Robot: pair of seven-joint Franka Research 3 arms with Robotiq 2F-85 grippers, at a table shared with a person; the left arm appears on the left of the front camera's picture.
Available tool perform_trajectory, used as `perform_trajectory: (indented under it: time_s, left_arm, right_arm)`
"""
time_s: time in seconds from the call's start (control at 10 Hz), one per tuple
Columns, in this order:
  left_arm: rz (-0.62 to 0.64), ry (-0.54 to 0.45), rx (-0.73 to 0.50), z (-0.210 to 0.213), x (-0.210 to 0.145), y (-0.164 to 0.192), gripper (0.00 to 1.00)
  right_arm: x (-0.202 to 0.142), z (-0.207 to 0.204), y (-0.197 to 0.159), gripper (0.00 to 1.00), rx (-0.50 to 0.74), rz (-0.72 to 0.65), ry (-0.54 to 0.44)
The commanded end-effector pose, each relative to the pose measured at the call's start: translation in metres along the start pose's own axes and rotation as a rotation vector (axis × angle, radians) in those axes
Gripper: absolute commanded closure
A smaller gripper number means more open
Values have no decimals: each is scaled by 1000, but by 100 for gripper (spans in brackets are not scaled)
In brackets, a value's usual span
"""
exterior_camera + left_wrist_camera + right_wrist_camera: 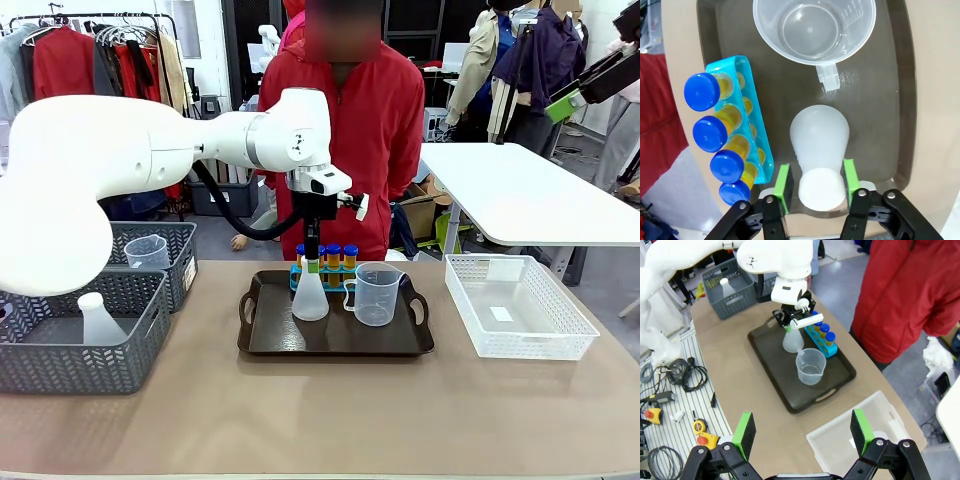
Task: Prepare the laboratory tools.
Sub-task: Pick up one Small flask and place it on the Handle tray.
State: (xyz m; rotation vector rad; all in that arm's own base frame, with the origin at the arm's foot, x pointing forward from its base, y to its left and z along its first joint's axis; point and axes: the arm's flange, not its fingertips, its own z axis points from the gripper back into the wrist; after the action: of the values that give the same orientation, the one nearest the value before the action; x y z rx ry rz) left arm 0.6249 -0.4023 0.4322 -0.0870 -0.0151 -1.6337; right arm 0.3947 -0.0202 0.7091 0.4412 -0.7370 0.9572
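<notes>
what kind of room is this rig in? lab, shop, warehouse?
Probably a robot data-collection workspace set up in a clothing storage or showroom area, not a real lab. A rack of hanging garments stands behind the brown table, loose black cables and a yellow tape measure lie on the white slatted platform beside it, and a white folding table stands nearby.

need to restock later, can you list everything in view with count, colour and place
tray: 1, dark brown, table middle
flask: 1, whitish, standing on the tray, left of the beaker
beaker: 1, clear, on the tray, right side
tubes: 4, orange with blue caps, in a blue rack at the tray's far edge
grey baskets: 2, table left; the near one holds another flask, the far one another beaker
white basket: 1, table right
person: 1, red jacket, far side
left gripper: pads either side of the flask's neck
right gripper: open, high above the table
</notes>
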Motion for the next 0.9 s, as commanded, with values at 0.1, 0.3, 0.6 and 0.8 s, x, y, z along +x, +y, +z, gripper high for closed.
perform_trajectory:
  time_s: [0.1,0.3,0.6,0.8]
  left_arm:
    - [37,-27,-9,4,-9,-13,0]
    - [69,-41,-21,9,-12,-14,0]
    - [93,-53,-20,16,-13,-16,0]
    - [174,-87,-10,19,-13,-21,0]
  right_arm:
    - [1,1,1,0,9,6,-14]
    - [1,1,1,0,9,6,-14]
    - [1,1,1,0,9,6,-14]
    - [1,1,1,0,9,6,-14]
